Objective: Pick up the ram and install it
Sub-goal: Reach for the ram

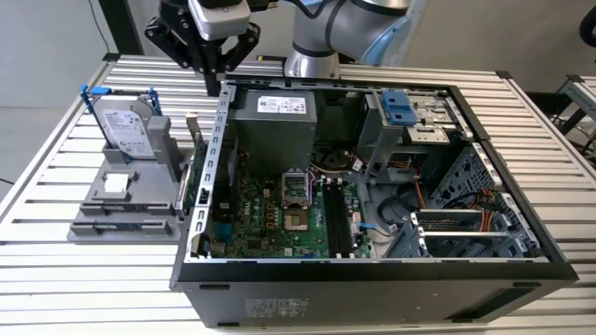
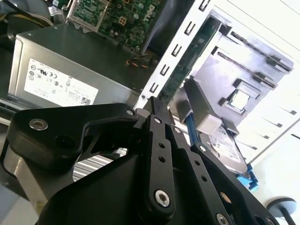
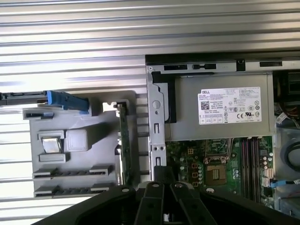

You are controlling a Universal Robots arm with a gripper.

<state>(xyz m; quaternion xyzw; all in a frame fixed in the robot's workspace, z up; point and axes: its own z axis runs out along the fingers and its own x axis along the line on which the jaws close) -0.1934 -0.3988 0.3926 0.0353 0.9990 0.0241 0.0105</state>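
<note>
The ram (image 1: pixel 189 183) is two thin dark sticks standing on their long edges in the grey holder (image 1: pixel 121 206), in the two long slots at its front. They also appear as narrow dark strips in both wrist views (image 3: pixel 124 140) (image 2: pixel 187 61). My gripper (image 1: pixel 215 85) hangs above the back corner of the case, well behind the ram and clear of it. Its fingers (image 3: pixel 154 197) point down, meet at the tips and hold nothing. The long black motherboard slots (image 1: pixel 336 218) lie inside the case.
A silver hard drive (image 1: pixel 125 125) with blue rails leans upright in the holder's far part. The open case (image 1: pixel 214 139) holds a power supply (image 1: pixel 275 125), the motherboard (image 1: pixel 270 216), drive cages (image 1: pixel 410 112) and cables. Everything rests on a slatted metal table (image 1: pixel 75 279).
</note>
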